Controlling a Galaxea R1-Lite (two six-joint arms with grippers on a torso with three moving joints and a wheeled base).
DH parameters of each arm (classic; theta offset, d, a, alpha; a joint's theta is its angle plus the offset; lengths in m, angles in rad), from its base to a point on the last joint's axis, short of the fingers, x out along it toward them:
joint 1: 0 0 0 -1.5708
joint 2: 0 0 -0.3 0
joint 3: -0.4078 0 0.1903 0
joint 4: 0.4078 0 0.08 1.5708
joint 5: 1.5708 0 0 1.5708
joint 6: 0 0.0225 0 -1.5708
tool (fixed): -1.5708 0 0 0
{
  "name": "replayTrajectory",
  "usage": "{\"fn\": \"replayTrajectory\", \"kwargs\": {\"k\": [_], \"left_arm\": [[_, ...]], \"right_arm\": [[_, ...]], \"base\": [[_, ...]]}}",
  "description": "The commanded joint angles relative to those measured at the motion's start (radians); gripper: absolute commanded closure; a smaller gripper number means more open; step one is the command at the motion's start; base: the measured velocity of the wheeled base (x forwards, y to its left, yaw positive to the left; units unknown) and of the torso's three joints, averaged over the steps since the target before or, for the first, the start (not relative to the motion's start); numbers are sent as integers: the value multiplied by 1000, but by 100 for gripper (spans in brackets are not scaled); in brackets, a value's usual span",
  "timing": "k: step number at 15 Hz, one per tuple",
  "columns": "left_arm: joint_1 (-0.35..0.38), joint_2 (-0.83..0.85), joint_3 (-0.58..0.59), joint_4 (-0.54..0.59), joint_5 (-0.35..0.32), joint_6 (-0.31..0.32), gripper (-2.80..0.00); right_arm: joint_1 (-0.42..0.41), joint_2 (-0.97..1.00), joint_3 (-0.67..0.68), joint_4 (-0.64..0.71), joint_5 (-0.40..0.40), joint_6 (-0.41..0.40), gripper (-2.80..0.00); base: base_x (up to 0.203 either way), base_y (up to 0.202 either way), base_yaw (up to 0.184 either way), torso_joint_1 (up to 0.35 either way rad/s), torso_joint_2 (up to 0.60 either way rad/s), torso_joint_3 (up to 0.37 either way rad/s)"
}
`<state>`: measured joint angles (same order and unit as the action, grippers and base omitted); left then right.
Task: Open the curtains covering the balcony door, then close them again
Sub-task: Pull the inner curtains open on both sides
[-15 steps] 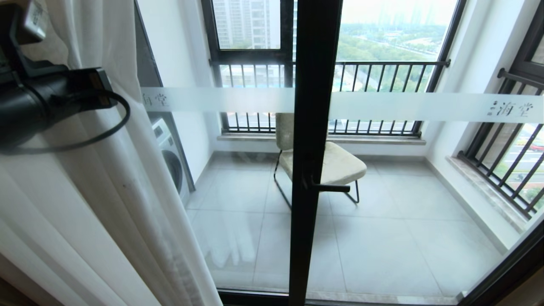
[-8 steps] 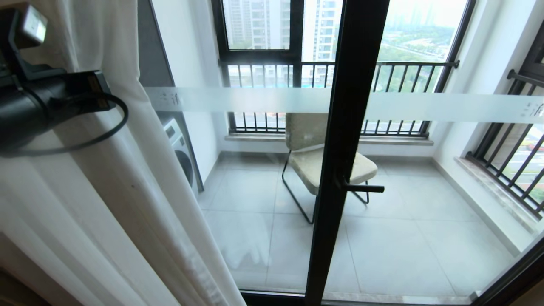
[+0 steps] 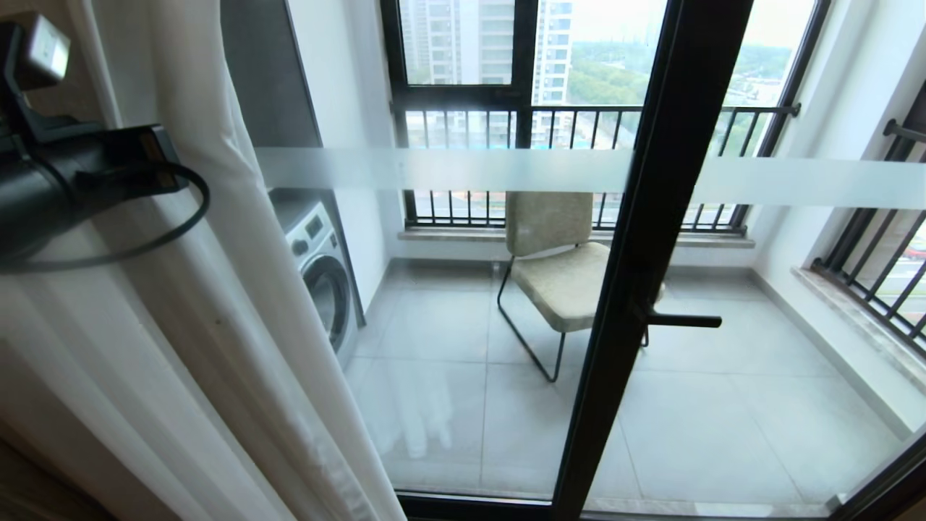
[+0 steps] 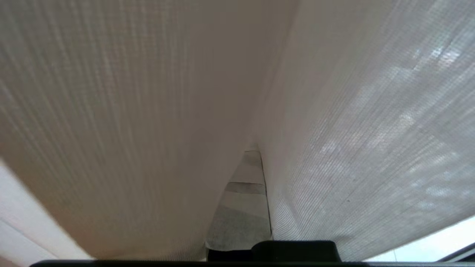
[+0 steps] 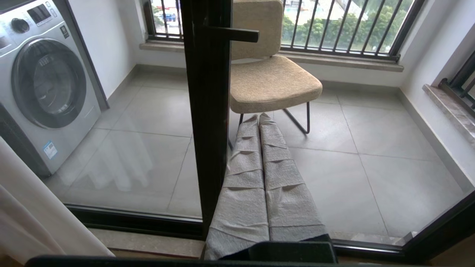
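Head view: curtains [image 3: 181, 347] bunched at the left edge; door [image 3: 651, 239] glass only partly uncovered, chair [image 3: 561, 268] and washer [image 3: 322, 275] visible on the balcony beyond. Left arm [image 3: 65, 181] high at left, buried among the folds.

Left wrist view: left gripper [image 4: 241, 207] jaws shut, wedged between two folds; whether cloth is actually pinched cannot be told.

Right wrist view: right gripper [image 5: 259, 178] jaws shut, holding nothing, parked low facing the door frame.

Judgement: opening is still under way. Next move calls for sweeping the curtains further left off the glass.
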<state>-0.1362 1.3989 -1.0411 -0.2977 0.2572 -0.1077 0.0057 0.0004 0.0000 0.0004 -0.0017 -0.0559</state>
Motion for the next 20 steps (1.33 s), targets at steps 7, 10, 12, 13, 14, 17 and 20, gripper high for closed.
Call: {"fn": "replayTrajectory", "kwargs": {"k": [7,10,12,13,14,17,20], "left_arm": [[1,-11,4,-3,0,-1,0],[1,-17,6,-3,4,0,0],[2,-24,18,-5,7,3,0],[3,-27,18,-5,7,3,0],[4,-31,18,-5,8,2,0],[10,-32,18,-5,8,2,0],[10,-37,18,-3,8,2,0]], "right_arm": [[0,0,0,0,0,-1,0],[0,0,0,0,0,-1,0],[0,0,0,0,0,-1,0],[0,0,0,0,0,-1,0],[0,0,0,0,0,-1,0],[0,0,0,0,0,-1,0],[0,0,0,0,0,-1,0]], "base": [[0,193,1,2,3,2],[0,191,2,4,0,0],[0,196,2,2,4,2],[0,194,1,2,2,7],[0,188,-1,-2,2,3],[0,194,2,2,2,1],[0,190,0,4,1,1]]}}
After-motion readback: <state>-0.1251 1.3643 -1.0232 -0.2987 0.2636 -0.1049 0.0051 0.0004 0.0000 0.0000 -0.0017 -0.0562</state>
